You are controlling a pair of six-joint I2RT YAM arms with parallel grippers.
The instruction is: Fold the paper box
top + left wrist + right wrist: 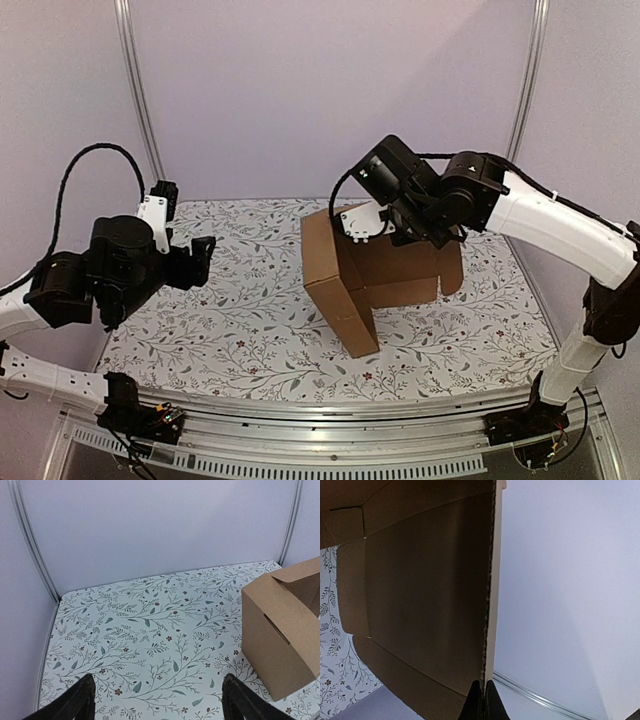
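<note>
My right claw [483, 700] was pinched shut on the edge of one raised wall of the paper box [420, 590]. In the right wrist view that corrugated edge ran straight up the middle of the frame from between my fingertips. Left of it I saw the box's brown inside, with creased flaps along the upper left and lower left. In the top view the box was partly raised, just right of centre, with a tall panel toward the bottom of the frame and lower walls behind it to the right. My right claw held it up above the flower-patterned surface [230, 330]. My left claw [157, 690] was spread wide and held nothing. It hovered over the surface at the left of the top view, well apart from the box, which showed at the right edge of the left wrist view.
</note>
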